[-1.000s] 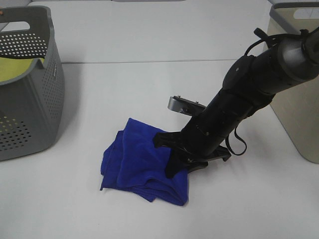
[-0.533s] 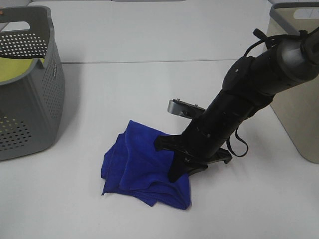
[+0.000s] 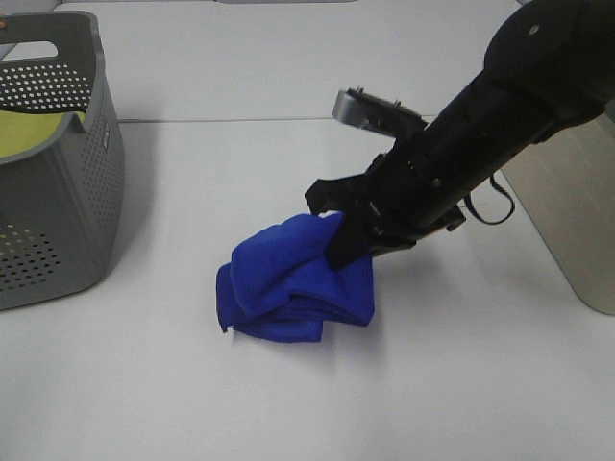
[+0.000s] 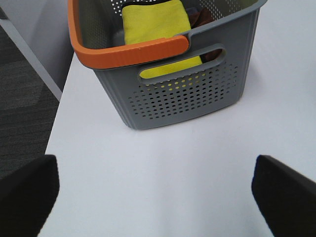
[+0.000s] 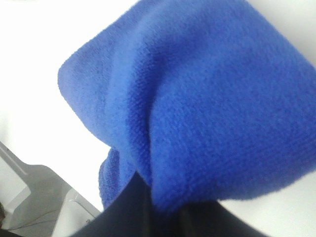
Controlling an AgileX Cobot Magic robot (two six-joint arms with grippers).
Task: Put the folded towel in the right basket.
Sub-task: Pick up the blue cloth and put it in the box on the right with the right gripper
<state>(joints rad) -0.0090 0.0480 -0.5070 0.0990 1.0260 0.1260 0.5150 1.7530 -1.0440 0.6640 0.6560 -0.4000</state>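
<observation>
Blue towel (image 3: 288, 279) sits bunched at the frame's centre, pinched at its upper right edge by my right hand (image 3: 344, 240); its lower folds hang clear above the worktop (image 3: 240, 173). My left hand (image 4: 158, 197) gapes wide.

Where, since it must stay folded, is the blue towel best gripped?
At the raised upper-right edge of the towel, coming from above-right, as the right hand does: the folded layers bunch together there, so one pinch likely catches them all.
</observation>
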